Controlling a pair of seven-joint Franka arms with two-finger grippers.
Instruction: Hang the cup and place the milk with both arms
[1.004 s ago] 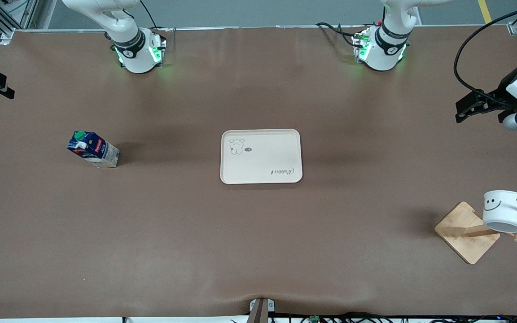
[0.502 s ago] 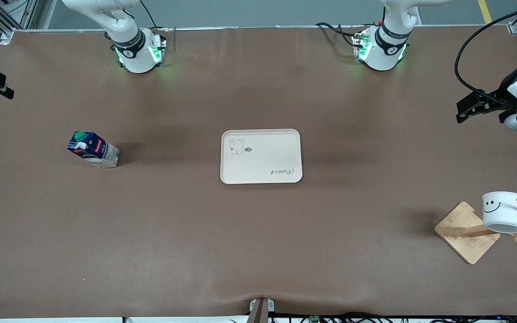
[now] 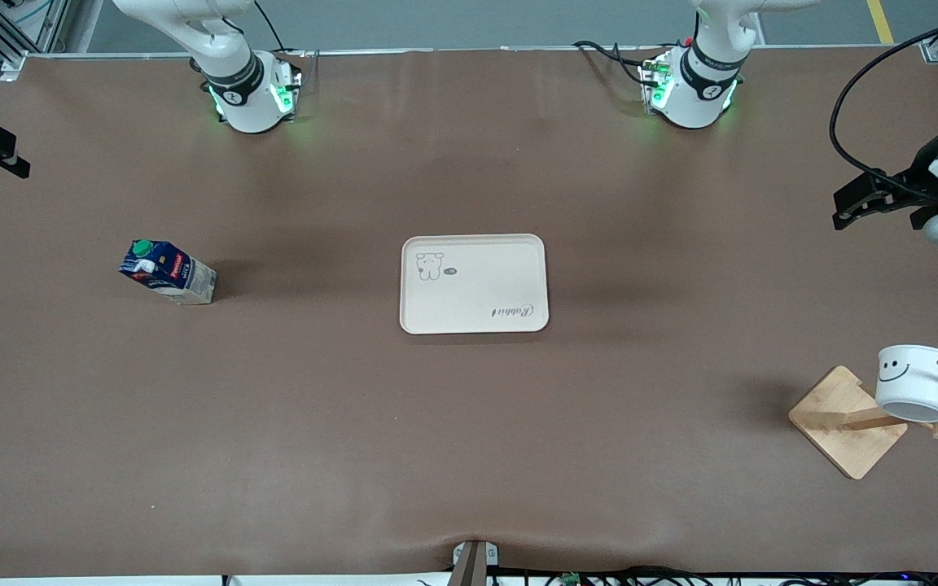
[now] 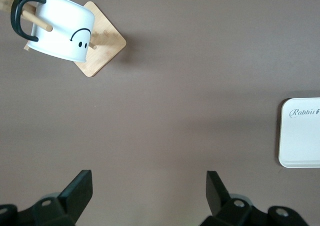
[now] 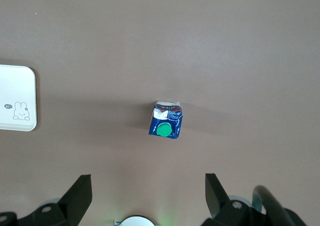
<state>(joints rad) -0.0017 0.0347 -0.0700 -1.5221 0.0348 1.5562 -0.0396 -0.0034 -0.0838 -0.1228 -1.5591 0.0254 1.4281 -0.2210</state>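
Note:
The cup [image 3: 913, 381], a white mug with a black smiley face, hangs by its black handle on a peg of a wooden rack [image 3: 843, 423] at the left arm's end of the table. It also shows in the left wrist view [image 4: 60, 28]. The milk [image 3: 166, 273], a dark blue carton with a green cap, stands on the table toward the right arm's end and shows in the right wrist view [image 5: 166, 120]. My left gripper [image 3: 848, 207] [image 4: 148, 188] is open and empty, up over bare table at the left arm's end. My right gripper [image 3: 13, 159] [image 5: 148, 191] is open and empty, high over the right arm's end.
A white tray [image 3: 474, 283] with a rabbit drawing lies flat in the middle of the table, with nothing on it. Its edge shows in both wrist views [image 4: 302, 141] [image 5: 15, 98]. Brown table surface lies between tray, milk and rack.
My left gripper has stayed almost in place. My right gripper has shifted a little. The cup, milk and tray have not moved.

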